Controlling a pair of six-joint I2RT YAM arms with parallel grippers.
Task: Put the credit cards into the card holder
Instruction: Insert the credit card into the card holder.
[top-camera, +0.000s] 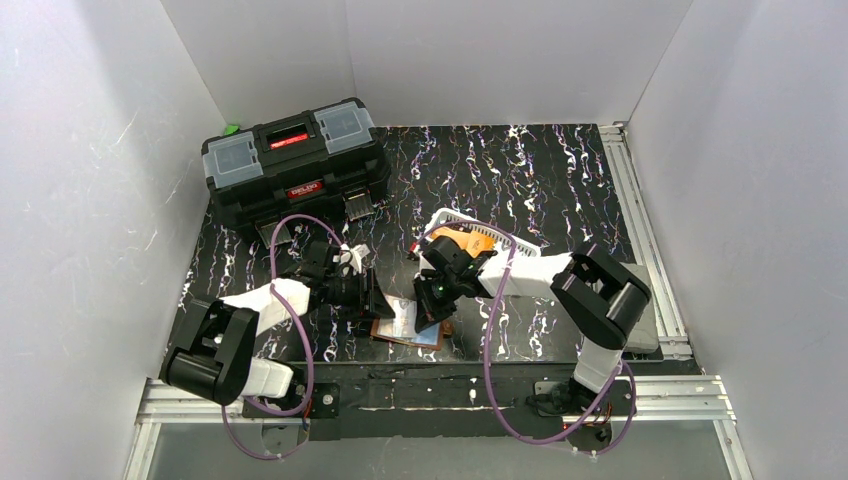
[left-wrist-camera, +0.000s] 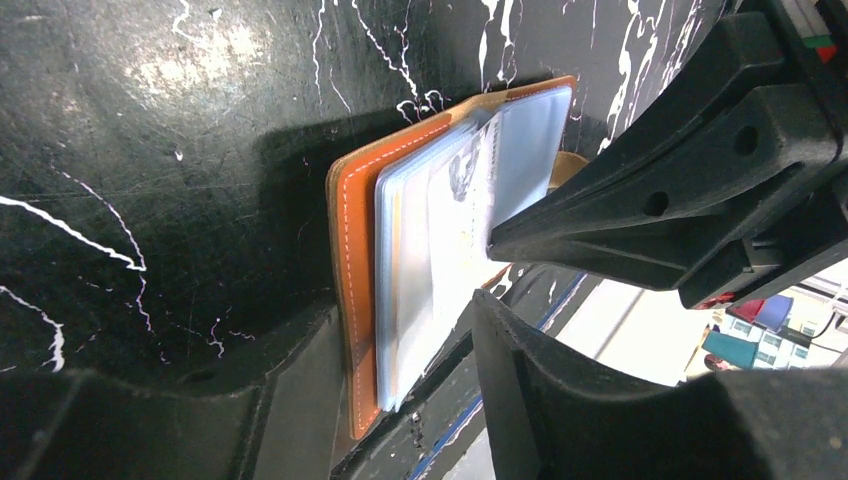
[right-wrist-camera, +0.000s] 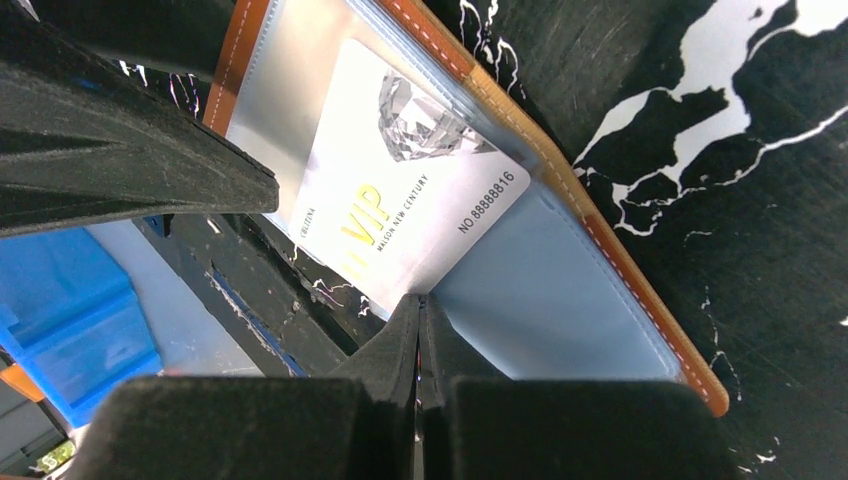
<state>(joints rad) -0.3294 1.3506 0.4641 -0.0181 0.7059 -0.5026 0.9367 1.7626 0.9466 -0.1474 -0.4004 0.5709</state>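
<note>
Though half-hidden, card holder (left-wrist-camera: 352, 260) apparently open, tan.

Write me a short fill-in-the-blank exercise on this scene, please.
The white card shows ___ in gold letters.
The holder lies ___, its sleeves showing.
The toolbox stands in the table's far ___ corner.
The basket holds ___ cards.
Missing: VIP; open; left; orange.
</note>
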